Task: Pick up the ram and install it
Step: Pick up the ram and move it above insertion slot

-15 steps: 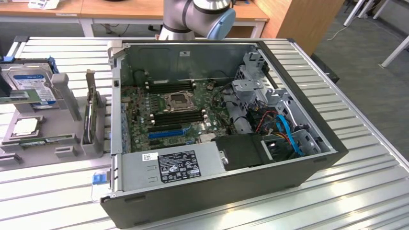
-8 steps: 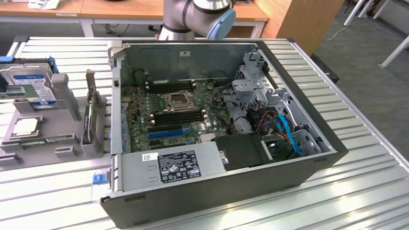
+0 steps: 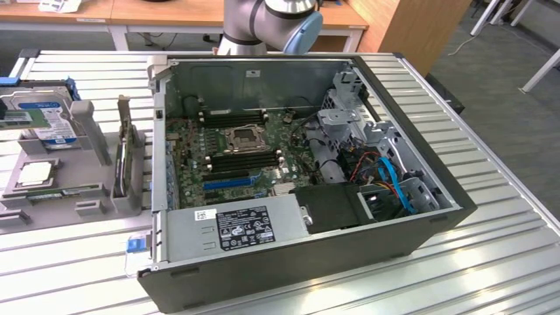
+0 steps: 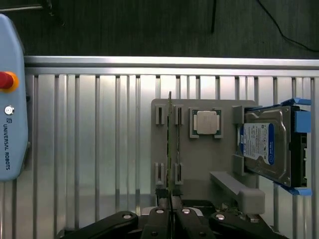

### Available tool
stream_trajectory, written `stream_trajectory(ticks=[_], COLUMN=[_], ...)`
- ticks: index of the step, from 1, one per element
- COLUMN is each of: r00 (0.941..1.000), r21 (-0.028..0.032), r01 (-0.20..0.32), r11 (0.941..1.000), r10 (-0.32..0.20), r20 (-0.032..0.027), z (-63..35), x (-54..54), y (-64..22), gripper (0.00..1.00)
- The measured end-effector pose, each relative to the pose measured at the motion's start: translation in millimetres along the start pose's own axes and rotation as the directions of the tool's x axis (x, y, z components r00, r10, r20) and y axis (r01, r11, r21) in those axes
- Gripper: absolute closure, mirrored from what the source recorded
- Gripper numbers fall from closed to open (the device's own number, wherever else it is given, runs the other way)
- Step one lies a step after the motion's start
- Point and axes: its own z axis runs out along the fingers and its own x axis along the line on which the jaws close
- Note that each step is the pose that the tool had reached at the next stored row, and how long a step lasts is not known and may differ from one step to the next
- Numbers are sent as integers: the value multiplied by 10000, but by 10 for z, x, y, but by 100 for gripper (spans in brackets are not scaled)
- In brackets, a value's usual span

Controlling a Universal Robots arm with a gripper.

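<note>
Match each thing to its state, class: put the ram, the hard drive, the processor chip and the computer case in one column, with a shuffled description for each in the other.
Column one:
1 ram
2 hard drive
3 processor chip
4 computer case

Column two:
A side open, motherboard showing
B lying flat in a square recess
C held in the gripper above the grey tray
D carries a blue and white label

Pairs: 1-C; 2-D; 3-B; 4-A

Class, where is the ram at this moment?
The ram is held in the gripper above the grey tray at the exterior view's left, in front of the hard drive.
</note>
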Motion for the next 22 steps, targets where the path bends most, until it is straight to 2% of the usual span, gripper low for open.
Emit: stream_trajectory(ticks=[12, 22], r00=[10000, 10000], r21=[0, 1], r01=[-2, -3], r11=[10000, 10000], r10=[2, 3], r20=[1, 1], z=[-5, -10], x=[-5, -10], y=[-200, -406], gripper=[89, 89])
